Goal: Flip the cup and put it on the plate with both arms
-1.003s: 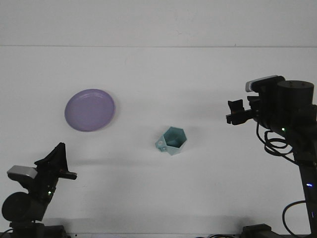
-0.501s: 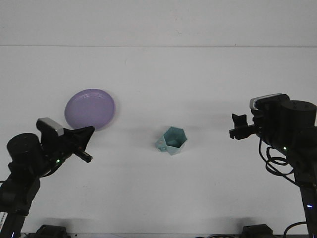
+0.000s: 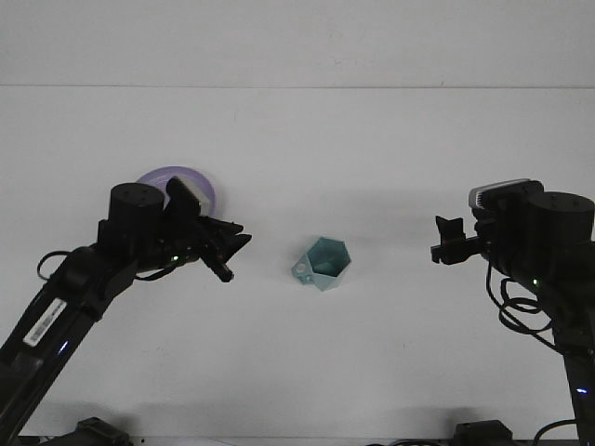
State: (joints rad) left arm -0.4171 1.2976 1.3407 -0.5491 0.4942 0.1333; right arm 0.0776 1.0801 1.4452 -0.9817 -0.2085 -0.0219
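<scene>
The left gripper [image 3: 226,253] hangs beside the cup [image 3: 323,263], fingers spread and holding nothing. The cup lies tipped on the counter [image 3: 390,149], mouth up, between both arms. The right gripper [image 3: 447,239] waits apart; whether its fingers are closed, I cannot tell. Behind the left arm sits the plate [image 3: 206,186], half hidden. A glancing approach could shove the light cup away, or the elbow could clip the plate.

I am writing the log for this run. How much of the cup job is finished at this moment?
Nothing is finished yet. The teal cup lies tipped on the white table, not flipped and held by neither arm. In hand: the left claw is stretched toward the cup but is apart from it; the right claw hangs at the right side. Left to do: grasp, flip, then set it on the purple plate.
</scene>
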